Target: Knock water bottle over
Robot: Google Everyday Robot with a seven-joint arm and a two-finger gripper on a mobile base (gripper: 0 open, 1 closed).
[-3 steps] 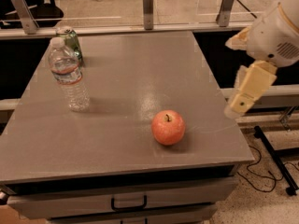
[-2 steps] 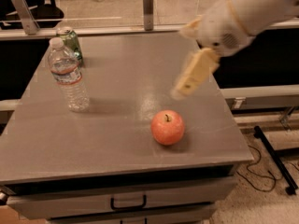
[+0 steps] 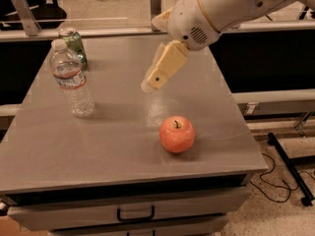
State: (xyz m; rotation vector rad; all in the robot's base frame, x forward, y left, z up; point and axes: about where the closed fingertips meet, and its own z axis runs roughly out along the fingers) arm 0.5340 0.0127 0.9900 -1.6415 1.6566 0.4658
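The water bottle point(image 3: 71, 80) is clear ribbed plastic with a white cap and a red, white and blue label band. It stands upright on the left part of the grey table point(image 3: 113, 146). My gripper point(image 3: 153, 82) hangs over the middle of the table, pointing down and left. It is to the right of the bottle, apart from it, and holds nothing.
A green drink can point(image 3: 75, 45) stands just behind the bottle. A red apple point(image 3: 176, 134) lies on the table in front of and below the gripper. A drawer with a black handle point(image 3: 135, 214) sits under the tabletop. A black stand base point(image 3: 290, 168) is on the floor at the right.
My arm has swung from beyond the table's right edge leftward across the table toward the bottle. The bottle, can and apple have not moved.
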